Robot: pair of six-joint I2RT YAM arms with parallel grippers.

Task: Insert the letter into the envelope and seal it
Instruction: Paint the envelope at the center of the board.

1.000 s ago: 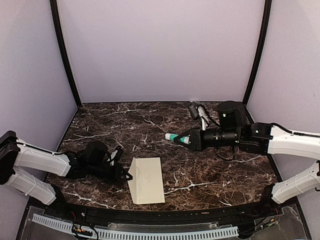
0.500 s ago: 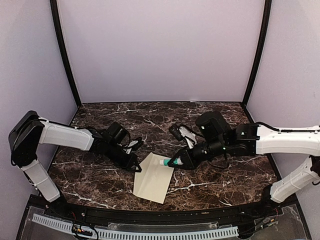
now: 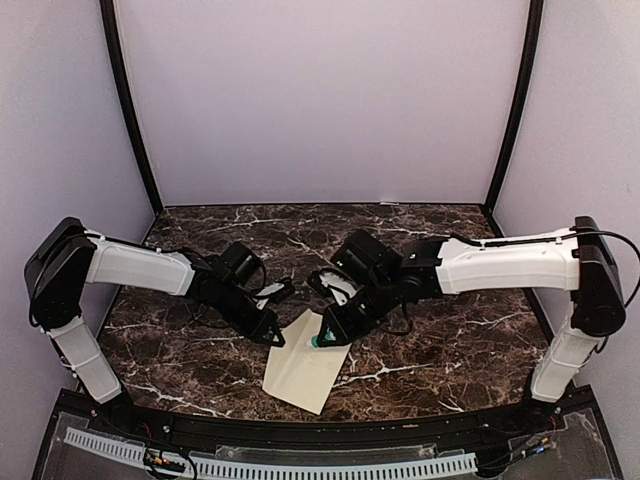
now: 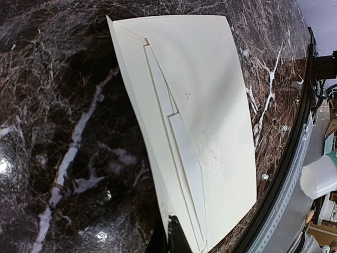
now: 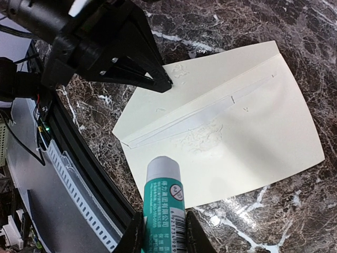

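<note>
The cream envelope (image 3: 303, 368) lies flap side up on the dark marble table, also in the left wrist view (image 4: 205, 100) and the right wrist view (image 5: 242, 132). My left gripper (image 3: 277, 339) is shut on the envelope's upper left edge (image 4: 171, 238), its tips showing in the right wrist view (image 5: 162, 84). My right gripper (image 3: 332, 330) is shut on a teal glue stick (image 5: 163, 197), white end pointing down just above the envelope near the flap seam (image 3: 321, 341). The letter is visible as a pale strip in the envelope's opening.
The black front rail (image 3: 300, 432) runs just below the envelope's near corner. The purple back wall and two black corner posts (image 3: 130, 110) enclose the table. Both forearms reach inward and nearly meet over the envelope.
The right gripper has carried the glue stick left and down over the envelope. The left gripper has swung the envelope's top edge toward the centre, turning it clockwise.
</note>
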